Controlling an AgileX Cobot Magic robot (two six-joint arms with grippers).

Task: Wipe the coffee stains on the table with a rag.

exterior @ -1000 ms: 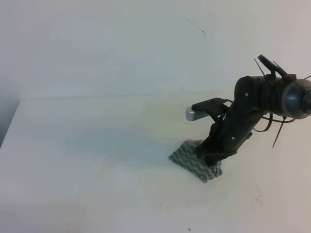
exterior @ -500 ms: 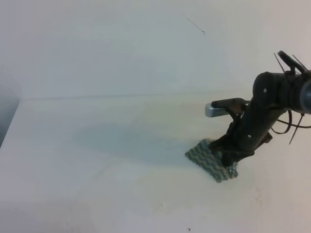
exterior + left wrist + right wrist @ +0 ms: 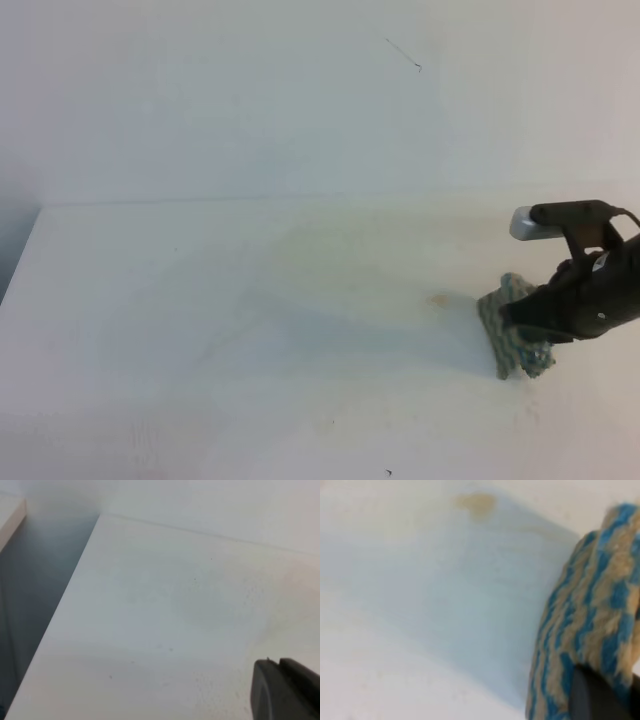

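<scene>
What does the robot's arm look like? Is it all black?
Mostly, yes. The right arm is dark, nearly black, with rounded, chunky segments. A small silver-grey camera block on a black bracket sticks out above it, and a thin black cable loops from that bracket. The left gripper shows only as a dark, matte, blocky corner.

Right arm (image 3: 590, 300) swept from mid-surface to right edge of exterior view, dragging rag (image 3: 505, 330) along. Rag, earlier spread flat, now bunched and more upright. Small tan coffee stain (image 3: 438, 299) now exposed left of rag.
</scene>
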